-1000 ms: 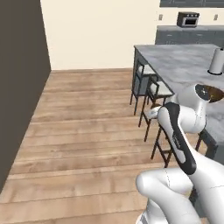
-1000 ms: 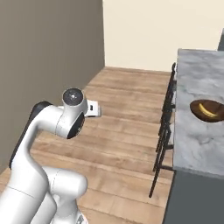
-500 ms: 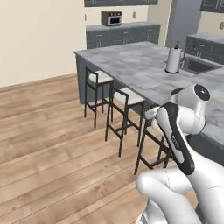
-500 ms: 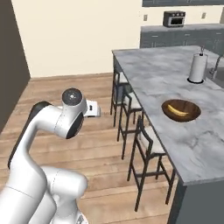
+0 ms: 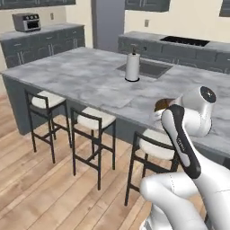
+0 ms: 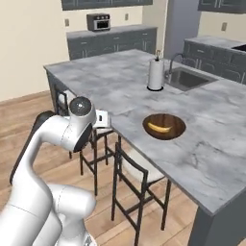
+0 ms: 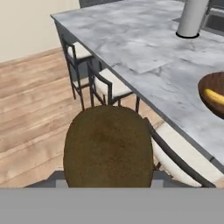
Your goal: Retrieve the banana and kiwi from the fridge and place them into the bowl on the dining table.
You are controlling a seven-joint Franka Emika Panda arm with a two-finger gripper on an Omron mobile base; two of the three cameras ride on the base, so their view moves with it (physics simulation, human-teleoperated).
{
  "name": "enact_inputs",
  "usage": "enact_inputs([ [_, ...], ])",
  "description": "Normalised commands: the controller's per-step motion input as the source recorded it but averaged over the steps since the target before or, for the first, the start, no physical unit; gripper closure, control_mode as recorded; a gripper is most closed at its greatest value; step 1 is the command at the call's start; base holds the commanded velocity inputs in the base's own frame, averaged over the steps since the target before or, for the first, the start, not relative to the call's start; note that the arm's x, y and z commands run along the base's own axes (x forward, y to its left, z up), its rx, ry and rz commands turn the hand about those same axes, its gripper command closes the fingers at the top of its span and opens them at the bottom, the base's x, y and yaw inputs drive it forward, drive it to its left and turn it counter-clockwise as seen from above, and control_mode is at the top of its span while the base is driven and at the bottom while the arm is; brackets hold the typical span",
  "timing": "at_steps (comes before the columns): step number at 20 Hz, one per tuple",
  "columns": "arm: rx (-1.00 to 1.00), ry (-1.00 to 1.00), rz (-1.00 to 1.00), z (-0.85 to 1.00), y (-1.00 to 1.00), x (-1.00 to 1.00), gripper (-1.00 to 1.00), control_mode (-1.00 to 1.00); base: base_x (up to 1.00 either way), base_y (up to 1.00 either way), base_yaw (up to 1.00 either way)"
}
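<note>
Kiwi (image 7: 108,146) is sitting right in my pincer (image 7: 109,186), closed around it. In the hand view the fuzzy brown ball takes up the whole lower middle, hiding the finger tips behind it, so I'm holding it out over the wood floor (image 7: 30,109), short of the tabletop (image 7: 144,48).

The banana (image 6: 159,128) is already lying in the bowl (image 6: 164,126), a shallow dark brown round thing sitting on the marble tabletop near the edge that faces me. From the hand view I catch the bowl at the right edge with a bit of yellow showing inside it. In the left base view my own arm covers most of the bowl (image 5: 161,104), just a brown sliver poking out beside my wrist.

Other stuff on the tabletop: a white paper towel roll (image 6: 155,74) standing upright further back, just beside the sink (image 6: 187,79) with its faucet. Well apart from the bowl.

Three dark-framed stools (image 5: 92,121) with pale seats are lined up along the near side of the tabletop, tucked partly under the edge. One of them is right under where I'm holding the kiwi.

Back wall has dark grey cabinets (image 6: 113,41) with a little toaster oven (image 6: 98,21) on top.
</note>
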Motion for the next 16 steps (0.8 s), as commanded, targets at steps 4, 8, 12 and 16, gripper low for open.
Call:
enact_inputs([
  [4,0.0,0.0,0.0,0.0,0.0,0.0,1.0,1.0,0.8,0.6,-0.72],
  [8,0.0,0.0,0.0,0.0,0.0,0.0,1.0,1.0,0.74,0.42,-0.71],
  [12,0.0,0.0,0.0,0.0,0.0,0.0,1.0,1.0,0.73,0.27,-0.68],
  [16,0.0,0.0,0.0,0.0,0.0,0.0,1.0,1.0,0.73,0.21,-0.67],
])
